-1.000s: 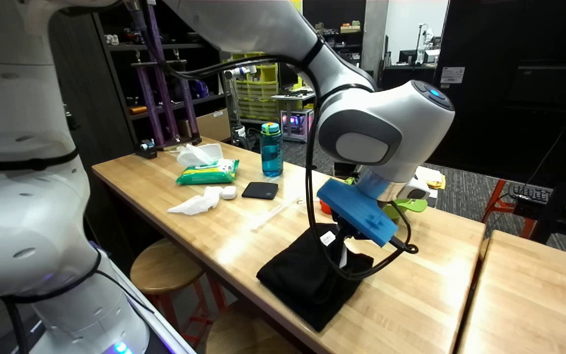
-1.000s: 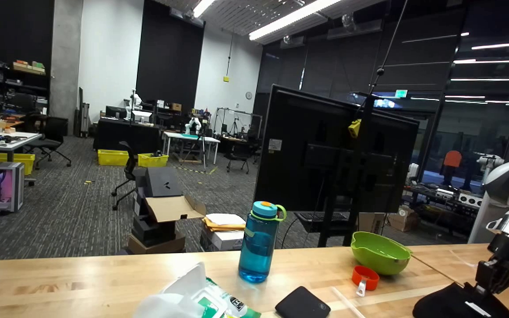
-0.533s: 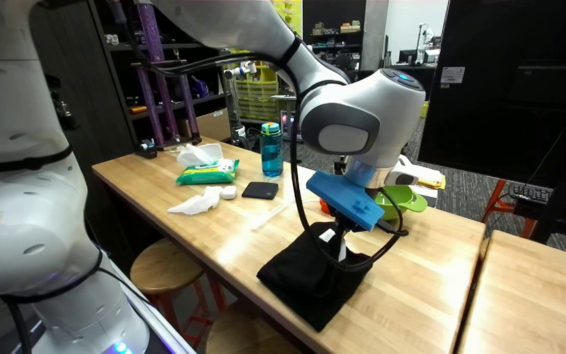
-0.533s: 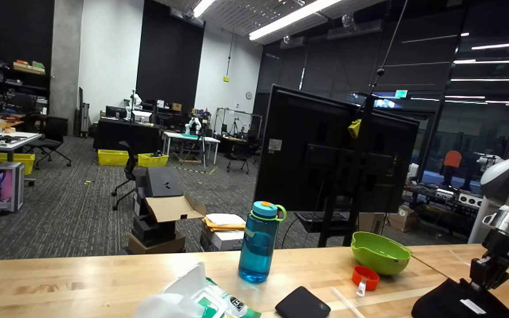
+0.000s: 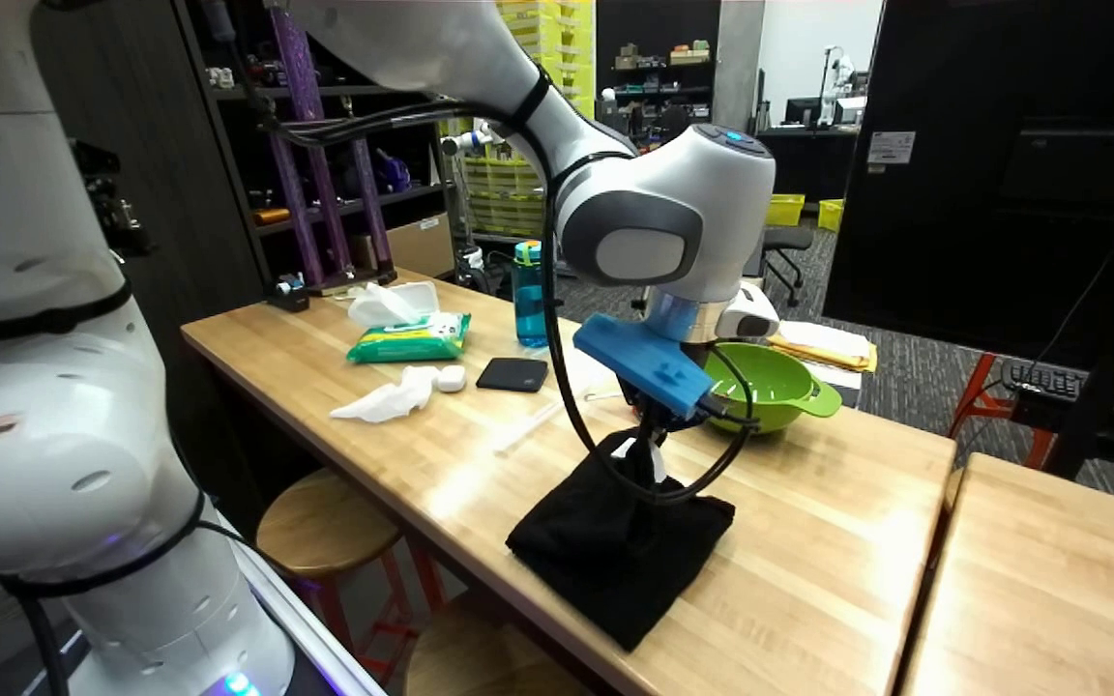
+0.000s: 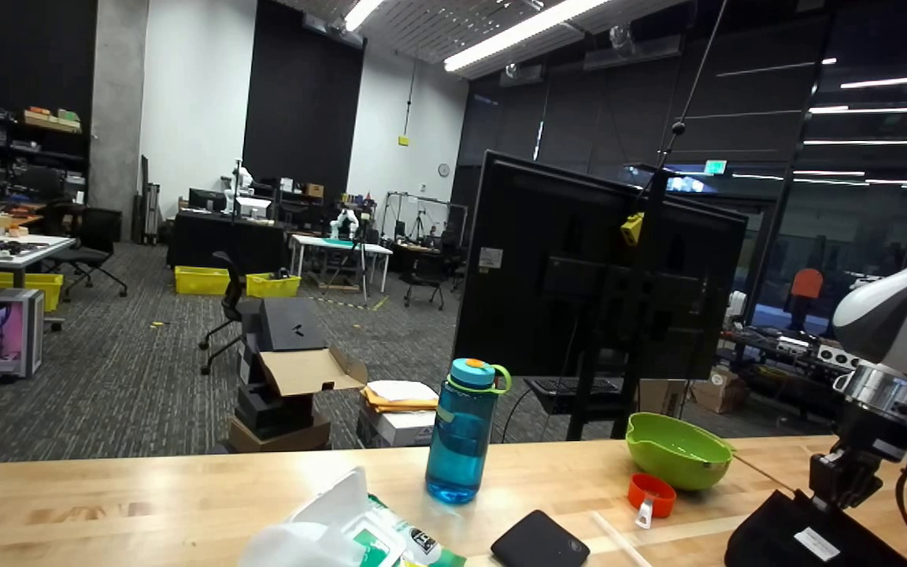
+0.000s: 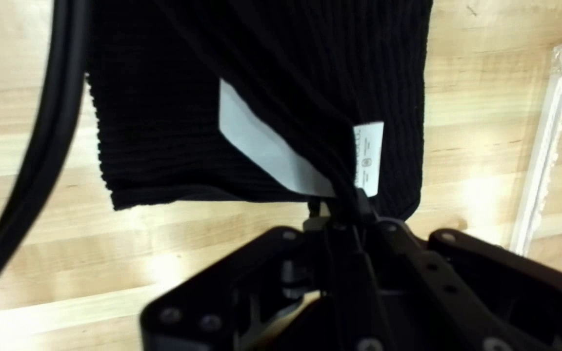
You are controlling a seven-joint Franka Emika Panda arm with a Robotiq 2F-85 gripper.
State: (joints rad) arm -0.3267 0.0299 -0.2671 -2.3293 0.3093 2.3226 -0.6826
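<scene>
A folded black ribbed cloth (image 5: 596, 570) lies on the wooden table near its front edge, in an exterior view. My gripper (image 7: 347, 209) is shut on a raised fold of this cloth (image 7: 164, 136), drawn up into a narrow ridge in the wrist view. On either side of that ridge show a white label (image 7: 369, 158) with print and a larger blank white tag (image 7: 271, 146). In an exterior view the gripper (image 6: 835, 500) points down at the cloth (image 6: 792, 520), whose held part stands lifted while the lower part rests on the table. The fingertips are partly hidden by dark fabric.
A green bowl (image 5: 770, 382) stands just behind the gripper, with a red cup (image 6: 651, 494) beside it. Farther off are a blue bottle (image 6: 461, 441), a black flat case (image 5: 513, 374), a wipes pack (image 5: 412, 338), a tissue (image 5: 393, 396) and a white strip (image 5: 533, 425).
The arm has moved left in both exterior views, with the gripper staying shut. The gripped fold has been drawn along and raised, while the cloth's lower corners stay put.
</scene>
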